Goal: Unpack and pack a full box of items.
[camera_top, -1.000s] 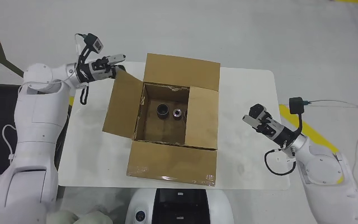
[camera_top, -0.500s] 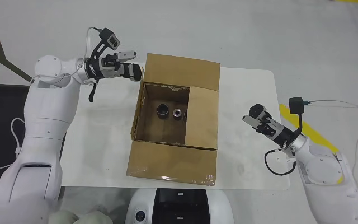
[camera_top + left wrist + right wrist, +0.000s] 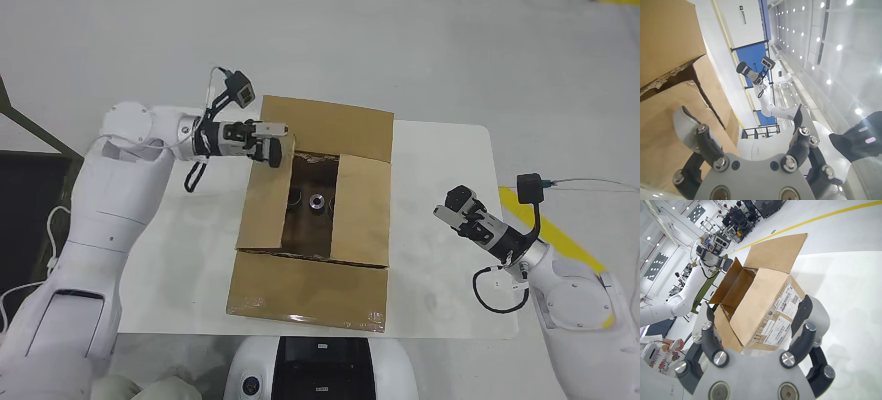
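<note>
A: The box [image 3: 312, 225] sits mid-table [image 3: 440, 150], at least three items [image 3: 316, 201] inside. Its left flap [image 3: 263, 205] is raised, with the left tool [image 3: 278, 145] spread wide and one finger on it.
B: Risk: the flap slips off the finger (springy card) and falls outward. The right tool [image 3: 447, 203], also wide, is well apart.

1. One box [image 3: 325, 125], cardboard.
2. Four flaps [image 3: 362, 210] on the box, one along each side.
3. At least three round parts inside the box: one pale ring [image 3: 316, 201] and one dark ring [image 3: 292, 197], the dark one partly hidden by the left flap, and a third mostly hidden under the right flap.
4. One tabletop [image 3: 440, 280].
5. Two claws: one left claw [image 3: 278, 143] and one right claw [image 3: 447, 203].
6. Two fingers [image 3: 802, 313] on each claw, four in all.
7. At least three white labels [image 3: 789, 300] on one box wall; the exact count is unclear.
</note>
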Motion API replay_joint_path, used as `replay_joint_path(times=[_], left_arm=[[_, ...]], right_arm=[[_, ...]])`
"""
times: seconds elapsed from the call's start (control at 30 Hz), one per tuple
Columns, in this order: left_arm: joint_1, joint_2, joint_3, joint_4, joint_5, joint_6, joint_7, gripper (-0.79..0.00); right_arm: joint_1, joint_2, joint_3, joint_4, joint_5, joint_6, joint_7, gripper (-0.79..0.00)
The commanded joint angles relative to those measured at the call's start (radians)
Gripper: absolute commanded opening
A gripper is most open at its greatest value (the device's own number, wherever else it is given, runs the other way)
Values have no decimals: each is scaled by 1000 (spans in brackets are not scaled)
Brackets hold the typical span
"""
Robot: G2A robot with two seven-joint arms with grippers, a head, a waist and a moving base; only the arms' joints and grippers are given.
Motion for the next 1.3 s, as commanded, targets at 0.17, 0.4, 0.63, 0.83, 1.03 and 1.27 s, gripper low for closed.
replay_joint_path(times=[0.17,0.4,0.63,0.83,1.03,1.27], left_arm=[[6,-2,47,-24,94,-5,3,0],[16,2,68,-50,185,-12,13,0],[19,8,71,-59,227,-16,10,0],[13,12,56,-45,210,-11,7,0],[-20,18,1,10,128,4,5,0],[-43,28,-77,47,56,-19,68,0]], right_arm=[[0,0,0,0,0,0,0,0],[0,0,0,0,0,0,0,0],[0,0,0,0,0,0,0,0],[0,0,0,0,0,0,0,0],[0,0,0,0,0,0,0,0],[0,0,0,0,0,0,0,0]])
